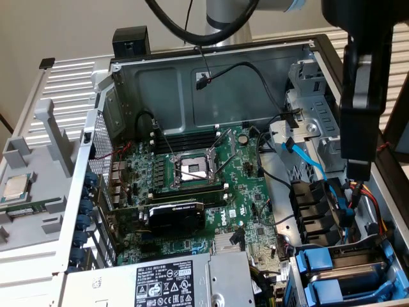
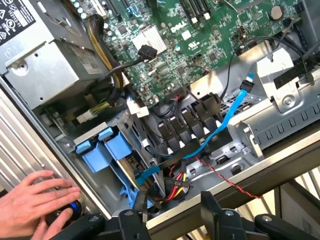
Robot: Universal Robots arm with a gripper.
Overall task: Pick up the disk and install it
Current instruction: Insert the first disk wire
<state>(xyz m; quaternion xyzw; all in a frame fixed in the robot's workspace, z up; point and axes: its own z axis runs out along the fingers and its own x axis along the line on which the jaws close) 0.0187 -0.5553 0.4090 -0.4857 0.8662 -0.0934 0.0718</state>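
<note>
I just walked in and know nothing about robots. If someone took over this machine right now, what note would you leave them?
Gripper: open and empty, above the drive corner of the open computer case.
Two blue drive frames sit in the bay near the power supply; whether either holds the disk, I cannot tell.
A person's hand rests on a lit button at the case's edge.
Done: nothing gripped. Left: the pick-up and the install.

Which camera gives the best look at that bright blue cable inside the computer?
The wrist view: the blue cable shows a long run there, curving down from its plug across the black clips. The exterior view gives a shorter stretch of it beside the motherboard.
</note>
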